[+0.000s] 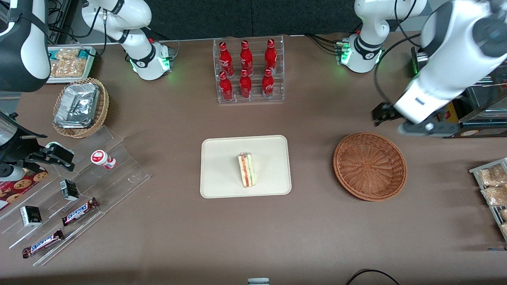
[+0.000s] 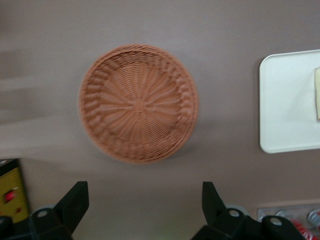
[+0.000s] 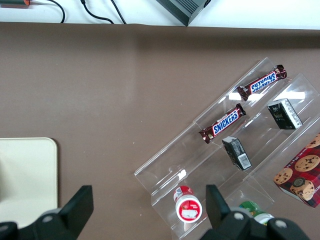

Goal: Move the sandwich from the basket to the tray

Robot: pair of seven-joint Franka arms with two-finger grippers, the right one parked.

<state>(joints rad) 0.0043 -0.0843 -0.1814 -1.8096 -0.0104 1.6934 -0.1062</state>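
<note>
Cream-coloured plastic, rectangular with rounded corners and a low rim, the tray already carries the small triangular sandwich, a wedge of pale bread in clear wrap with red, green and yellow filling along one edge; you can see it lying flat near the tray's middle, slightly toward three o'clock in the front view. The round, shallow, reddish-brown woven wicker basket sits at three o'clock from the tray on the brown tabletop, well apart from it, and holds nothing. Your left arm's end effector hangs above the tabletop at about twelve o'clock from the basket, clear of its rim and touching nothing. The wrist view shows the two black fingers spread wide with nothing between them, looking straight down on the bare basket. Judged from this layout, the placing step looks done and you are in the retreat phase: the wedge rests inside the rim and is free of the fingers. What the next move seems to call for is little more than carrying the arm up and away without brushing the basket, and leaving the rack of red bottles at twelve o'clock from the tray undisturbed.
</note>
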